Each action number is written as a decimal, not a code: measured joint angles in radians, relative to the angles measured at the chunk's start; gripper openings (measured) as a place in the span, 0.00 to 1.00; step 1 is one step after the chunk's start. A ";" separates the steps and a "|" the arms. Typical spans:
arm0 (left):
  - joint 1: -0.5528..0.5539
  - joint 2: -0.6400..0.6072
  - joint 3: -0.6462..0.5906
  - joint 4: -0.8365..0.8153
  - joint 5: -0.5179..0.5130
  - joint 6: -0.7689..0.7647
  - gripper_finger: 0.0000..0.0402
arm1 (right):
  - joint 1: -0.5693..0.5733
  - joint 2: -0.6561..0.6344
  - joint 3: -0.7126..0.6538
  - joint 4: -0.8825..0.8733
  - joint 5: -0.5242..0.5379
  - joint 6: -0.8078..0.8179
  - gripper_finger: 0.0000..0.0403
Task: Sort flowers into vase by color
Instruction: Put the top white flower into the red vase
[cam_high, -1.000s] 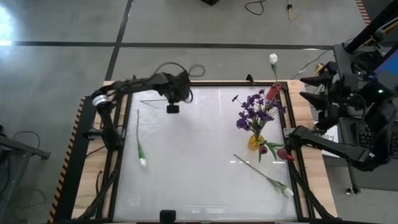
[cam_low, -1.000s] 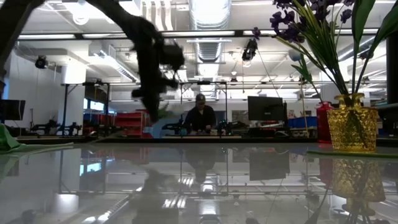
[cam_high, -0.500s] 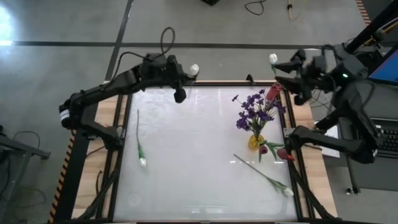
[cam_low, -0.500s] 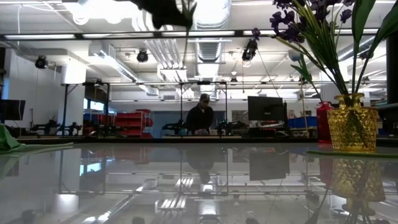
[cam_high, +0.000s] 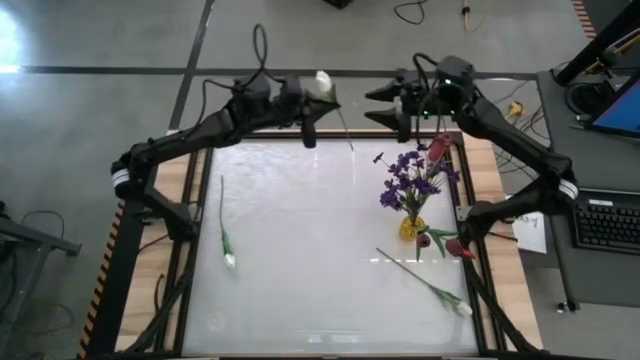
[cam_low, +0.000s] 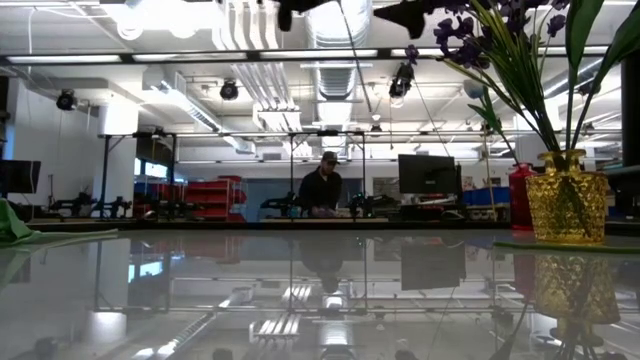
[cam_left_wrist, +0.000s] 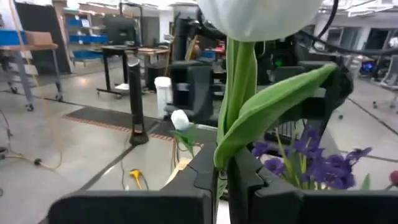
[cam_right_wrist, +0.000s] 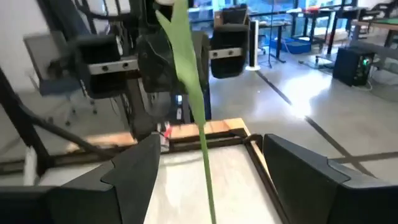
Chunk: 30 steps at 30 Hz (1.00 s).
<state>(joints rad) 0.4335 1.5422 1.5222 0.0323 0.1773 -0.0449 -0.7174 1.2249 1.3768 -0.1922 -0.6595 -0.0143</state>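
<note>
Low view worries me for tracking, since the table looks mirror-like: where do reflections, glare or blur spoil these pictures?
Low view: the glossy table mirrors the room and ceiling lights. High view: small glare streaks on the white surface near the yellow vase. Left wrist view: the white tulip is overexposed and soft. Right wrist view: the left gripper behind the stem is blurred.

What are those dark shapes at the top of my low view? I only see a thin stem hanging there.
Observer: Both arms. The left gripper holds a white tulip over the table's far edge.
Visitor: Is it really gripped?
Observer: Yes, in the left wrist view its fingers are shut on the stem just under the bud.
Visitor: And the other arm?
Observer: The right gripper is open, with the stem just beyond its fingertips.
</note>
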 joint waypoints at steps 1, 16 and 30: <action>-0.001 0.021 0.017 -0.010 0.004 -0.002 0.00 | 0.001 0.024 0.014 -0.014 -0.002 -0.024 0.68; 0.001 0.204 0.182 -0.058 0.078 -0.006 0.00 | 0.053 0.181 0.236 -0.313 0.068 -0.182 0.61; 0.001 0.201 0.179 -0.030 0.077 -0.006 0.00 | 0.055 0.172 0.238 -0.363 0.068 -0.187 0.45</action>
<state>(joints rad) 0.4347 1.7432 1.7012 0.0027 0.2546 -0.0513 -0.6628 1.3970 1.6146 -0.5552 -0.5914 -0.2011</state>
